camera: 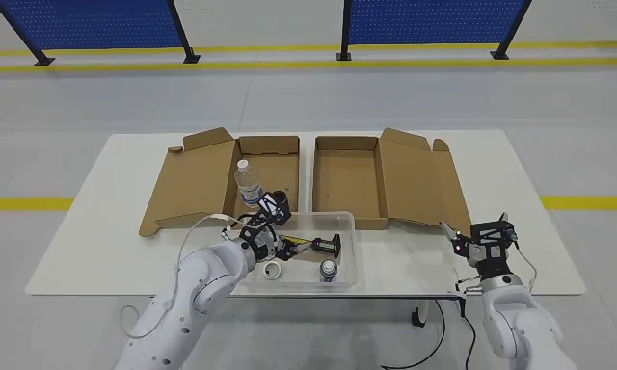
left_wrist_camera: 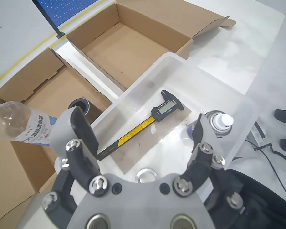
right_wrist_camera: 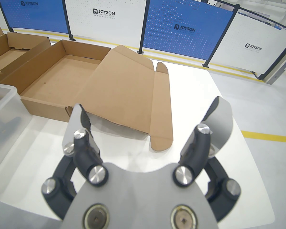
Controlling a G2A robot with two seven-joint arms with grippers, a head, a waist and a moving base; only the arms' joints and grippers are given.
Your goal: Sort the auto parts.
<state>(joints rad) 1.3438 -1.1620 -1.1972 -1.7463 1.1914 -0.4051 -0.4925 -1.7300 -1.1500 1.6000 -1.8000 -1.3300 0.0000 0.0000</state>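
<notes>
A: Left gripper (left_wrist_camera: 137,117): spread wide, nothing between the fingers. Hangs over the far left corner of the clear bin (left_wrist_camera: 171,55), pitched down toward the caliper (left_wrist_camera: 147,122).
B: Parts location?
A: Mostly in the bin: caliper flat on the floor, spray can (left_wrist_camera: 219,122) upright at the near side, metal ring (left_wrist_camera: 146,175) close under the gripper. Beside the outer finger, over the left box (left_wrist_camera: 62,89): plastic bottle (left_wrist_camera: 16,122); can't tell if touching. Also in that box: dark round part (left_wrist_camera: 80,103).
B: Why that layout?
A: Probably bin as source, the two boxes as destinations, lids folded out for open access from above. Left one and right box (right_wrist_camera: 69,72) side by side, both just behind the bin, so short carries.
B: Arm pose?
A: Left forearm coming in from the near edge, wrist tipped forward and down. Reads as lined up for a pick from the bin; closest candidate: caliper.
B: Right side?
A: Right gripper (right_wrist_camera: 147,110) also open, holding nothing. Parked above the table (camera: 106,235) near the right box's lid, well apart from the bin. Likely standby, kept out of the left arm's way.
</notes>
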